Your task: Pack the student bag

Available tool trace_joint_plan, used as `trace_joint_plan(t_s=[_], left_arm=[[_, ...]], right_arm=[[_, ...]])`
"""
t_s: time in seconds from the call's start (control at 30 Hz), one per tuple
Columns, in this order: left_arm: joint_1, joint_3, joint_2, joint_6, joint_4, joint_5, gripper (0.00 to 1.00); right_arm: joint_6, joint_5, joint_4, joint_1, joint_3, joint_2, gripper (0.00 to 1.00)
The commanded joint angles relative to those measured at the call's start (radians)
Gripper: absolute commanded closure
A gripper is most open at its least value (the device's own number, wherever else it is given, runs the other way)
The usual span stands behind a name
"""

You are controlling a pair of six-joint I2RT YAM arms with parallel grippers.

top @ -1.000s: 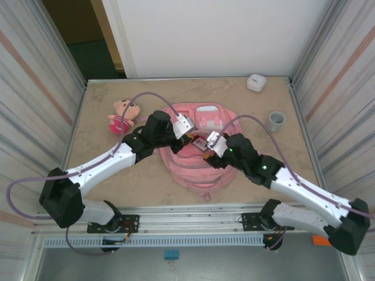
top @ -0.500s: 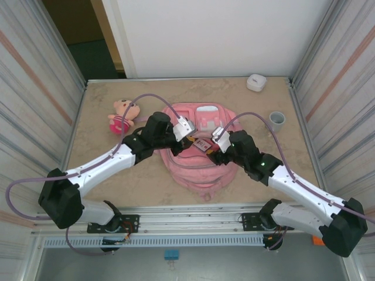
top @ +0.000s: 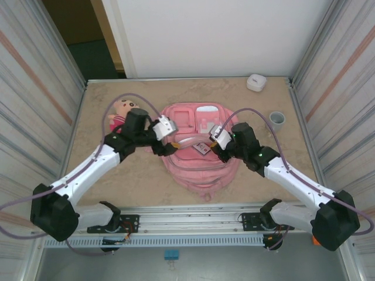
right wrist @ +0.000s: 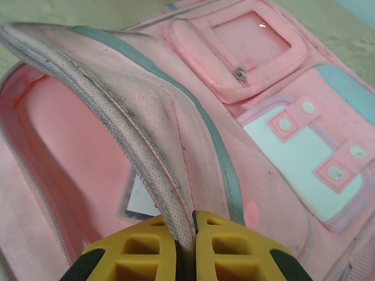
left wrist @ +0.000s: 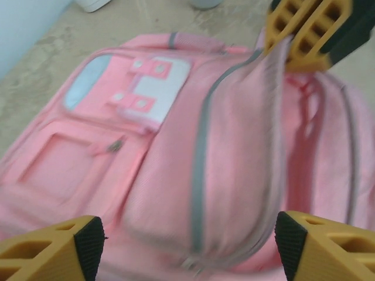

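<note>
pink fabric student bag (top: pixel 196 172) lies flat mid-tabletop (top: pixel 99 175), front up, main compartment unzipped. It has grey piping along the zip lines, a white patch (left wrist: pixel 158 85) with pink snap tabs, a pale blue panel and square front pockets

- **right wrist view:** right gripper (right wrist: pixel 186 246) clenched on the raised rim of the opening, fabric pinched between its yellow ribbed fingers. Also shows smooth pink lining inside, a white label (right wrist: pixel 143 202), coarse weave and zip teeth on the rim
- **left wrist view:** blurred; left gripper (left wrist: pixel 187 249) released, jaws wide apart over the bag, not gripping. Shows the lifted flap from the other side
- **top view:** plush doll (top: pixel 120 111) toward the far left corner, round grey cup (top: pixel 276 120) by the right edge, small rounded white case (top: pixel 256 82) at the far right corner
</note>
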Motion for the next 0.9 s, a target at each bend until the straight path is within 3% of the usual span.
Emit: trace_joint_plan(t_s=[0.0, 0.2, 0.4, 0.53, 0.67, 0.8, 0.87], left_arm=[[0.028, -0.013, -0.007, 0.263, -0.182, 0.091, 0.2], [0.033, -0.014, 0.137, 0.358, -0.175, 0.064, 0.17], [0.065, 0.04, 0.272, 0.409, -0.163, 0.121, 0.21], [0.065, 0.075, 0.314, 0.417, -0.201, 0.148, 0.39], [0.055, 0.066, 0.3, 0.401, -0.215, 0.191, 0.73], [0.035, 0.033, 0.273, 0.391, -0.202, 0.184, 0.86], [0.033, 0.029, 0.258, 0.373, -0.206, 0.198, 0.94]], right_arm=[[-0.034, -0.09, -0.018, -0.009, -0.022, -0.036, 0.91], [-0.035, -0.109, 0.004, -0.013, -0.029, -0.027, 0.91], [-0.032, -0.115, 0.008, -0.013, -0.026, -0.024, 0.91], [-0.014, -0.107, 0.032, -0.015, -0.032, -0.028, 0.91], [0.004, -0.08, 0.047, -0.015, -0.037, -0.025, 0.91], [0.005, -0.073, 0.051, -0.014, -0.043, -0.021, 0.91], [0.004, -0.071, 0.044, -0.013, -0.043, -0.019, 0.87]])
